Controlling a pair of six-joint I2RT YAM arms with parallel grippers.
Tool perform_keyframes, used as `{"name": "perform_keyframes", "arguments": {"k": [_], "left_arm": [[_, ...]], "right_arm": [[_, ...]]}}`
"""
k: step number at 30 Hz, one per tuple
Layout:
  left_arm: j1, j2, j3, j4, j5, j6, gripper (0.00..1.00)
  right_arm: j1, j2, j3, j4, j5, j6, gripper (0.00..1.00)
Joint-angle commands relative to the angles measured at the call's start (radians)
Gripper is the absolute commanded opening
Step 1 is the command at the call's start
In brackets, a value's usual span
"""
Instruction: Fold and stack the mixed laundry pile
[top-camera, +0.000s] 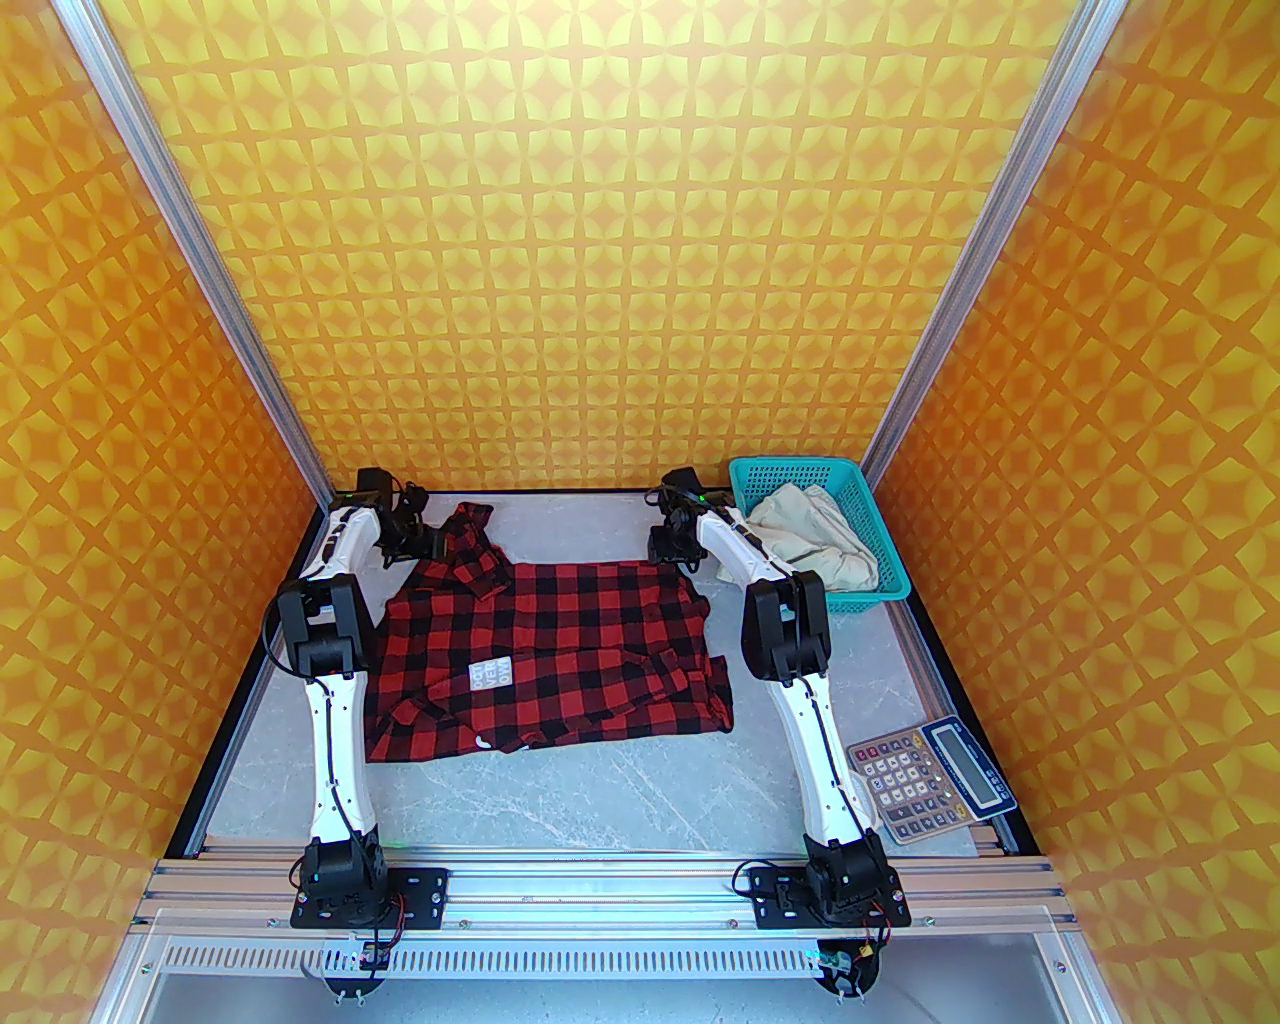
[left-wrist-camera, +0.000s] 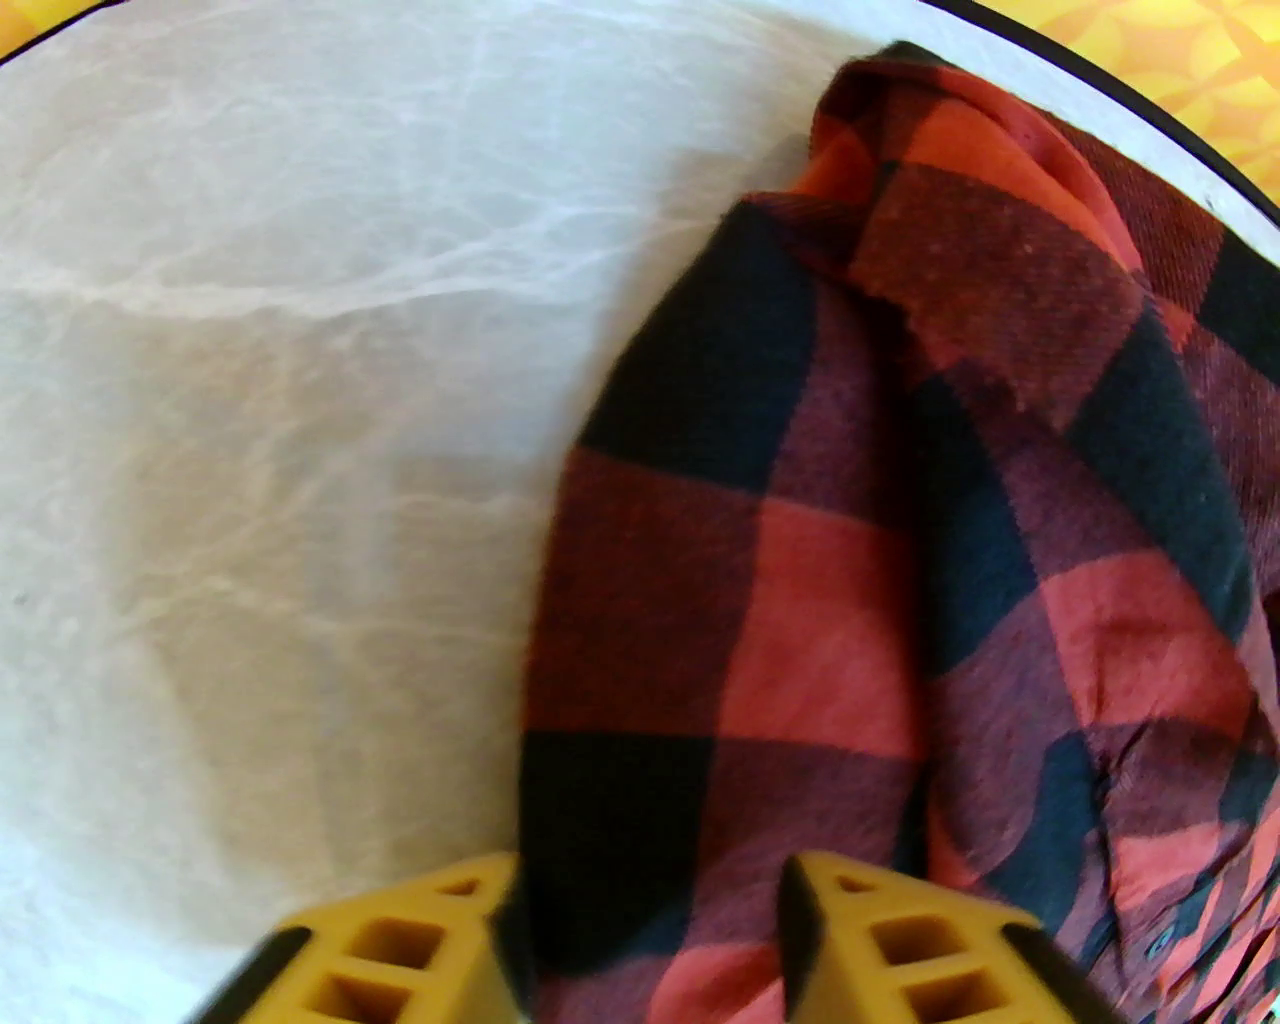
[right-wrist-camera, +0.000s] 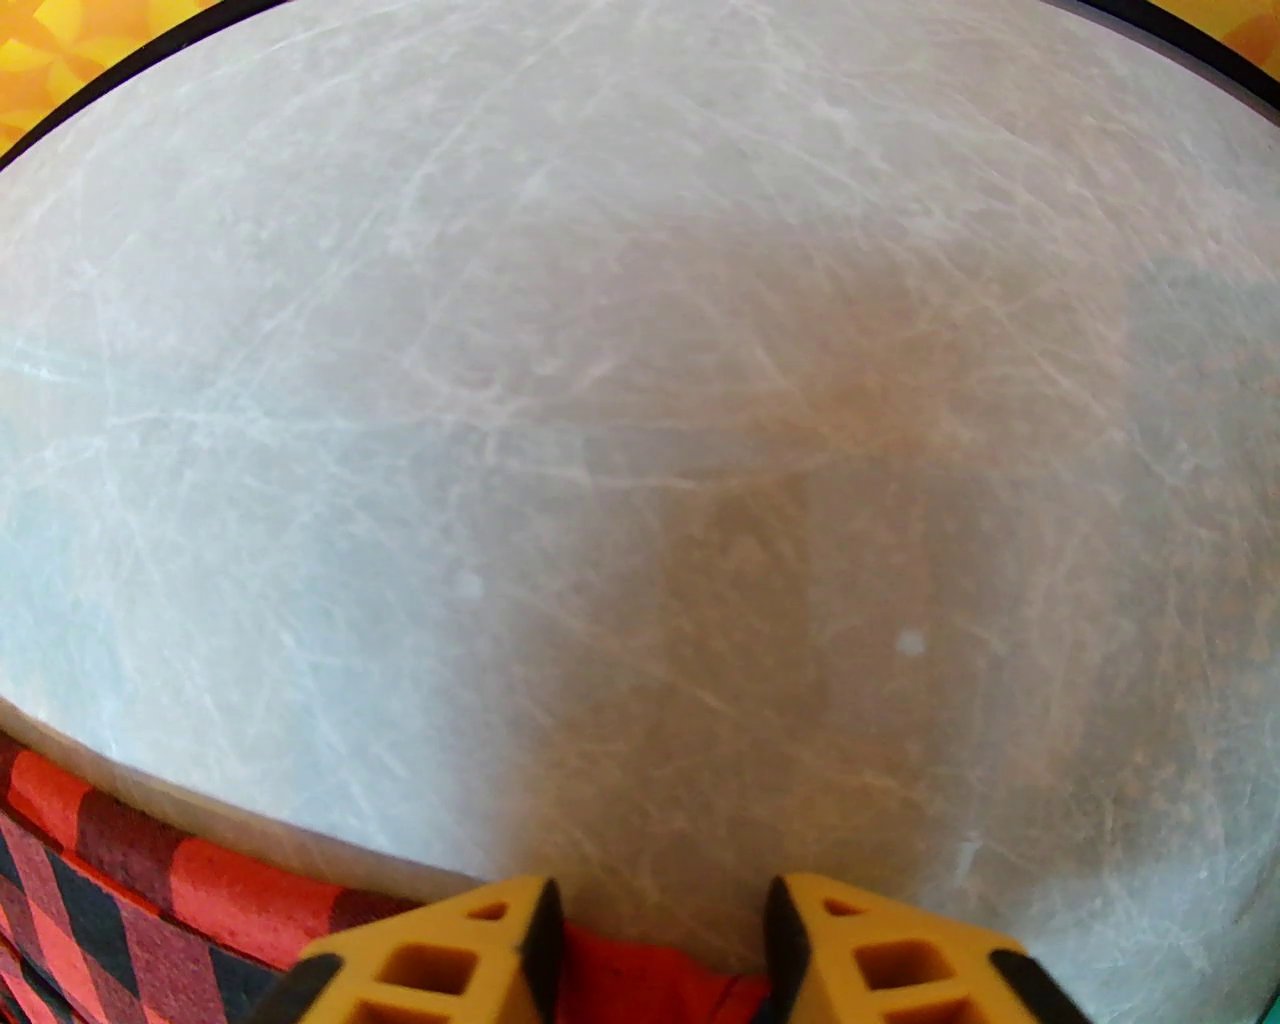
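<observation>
Top external is showing the checked shirt lying unfolded on the surface, trousers waiting in the basket at two o'clock. The left claw and right claw are straddling the shirt's twelve-o'clock edge; neither is clamping.

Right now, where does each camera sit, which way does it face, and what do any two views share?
Top external: above and behind the bases, looking down and forward at the table, checked shirt and basket; left arm and right arm show whole.
Left wrist: on the left arm, facing down along the left gripper, its yellow fingers open over a shirt fold.
Right wrist: on the right arm, facing down along the right gripper, open at the shirt's edge, bare tabletop beyond.
Shared: the shirt appears in all three.
</observation>
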Motion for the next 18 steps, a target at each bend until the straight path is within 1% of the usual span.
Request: {"name": "perform_keyframes", "arguments": {"k": [1, 5, 7, 11, 13, 18], "left_arm": [[-0.027, 0.013, -0.026, 0.016, 0.055, 0.002, 0.26], [-0.025, -0.068, -0.126, 0.134, 0.087, -0.003, 0.10], [-0.021, -0.111, -0.177, 0.193, 0.115, -0.010, 0.00], [-0.015, -0.186, -0.262, 0.276, 0.177, -0.028, 0.00], [-0.010, -0.227, -0.309, 0.319, 0.187, -0.035, 0.00], [0.012, -0.325, -0.422, 0.418, 0.245, -0.053, 0.00]], "right_arm": [[0.006, 0.027, 0.022, 0.001, -0.042, -0.001, 0.29], [0.006, -0.005, 0.018, -0.010, -0.022, -0.025, 0.16], [0.007, -0.021, 0.015, -0.010, -0.017, -0.029, 0.11], [0.007, -0.049, 0.009, -0.006, -0.046, -0.011, 0.01], [0.007, -0.064, 0.000, -0.003, -0.051, -0.003, 0.00], [0.005, -0.130, -0.064, 0.023, -0.042, -0.003, 0.00]]}}
